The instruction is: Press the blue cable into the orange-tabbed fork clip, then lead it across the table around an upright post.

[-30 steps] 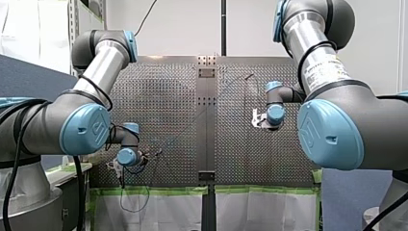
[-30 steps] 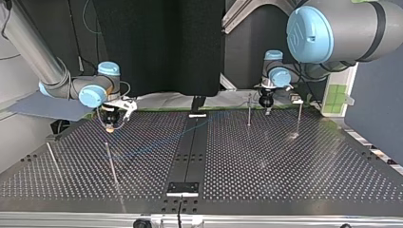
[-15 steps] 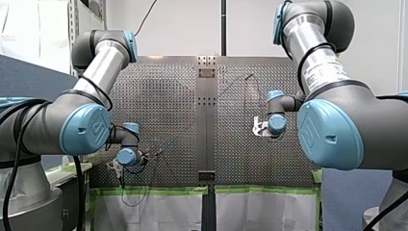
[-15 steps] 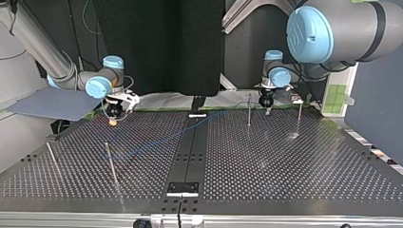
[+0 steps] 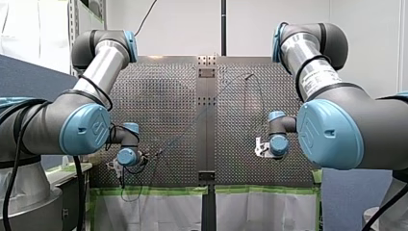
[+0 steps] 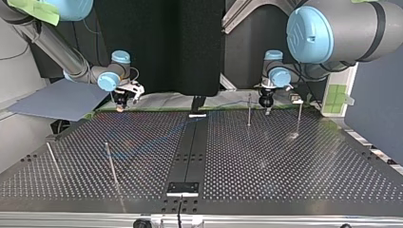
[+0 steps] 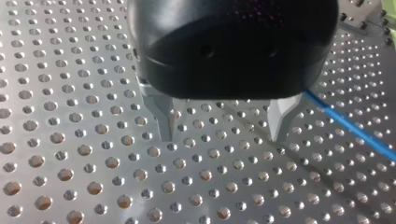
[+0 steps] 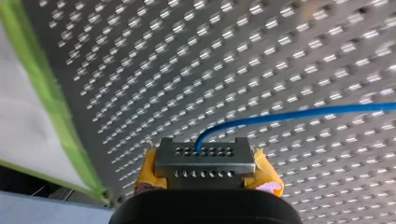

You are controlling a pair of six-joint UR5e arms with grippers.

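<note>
The perforated table (image 6: 285, 166) fills the scene, and our two arms reach in over one long edge. Our right claw (image 8: 205, 161) hangs close to that edge, toward one corner. It is closed on the blue cable (image 8: 289, 114), which comes out between its yellow pads and runs off over the holes. Our left claw (image 7: 222, 135) hovers low near the same edge, toward the other corner. Its metal fingers are apart with nothing between them, and the cable passes just beside one finger. A thin post (image 6: 248, 110) stands upright close to the left claw, and others stand farther out on the table.

We cannot make out the orange-tabbed clip in any view, so we cannot say whether the cable is seated in it. With the cable strung across the table between the two claws, we judge the leading step is in hand. The next move calls for drawing the held end, already led around a far post, on back toward the near edge, low and lightly taut, so the cable stays on the shaft and does not ride over its top.
</note>
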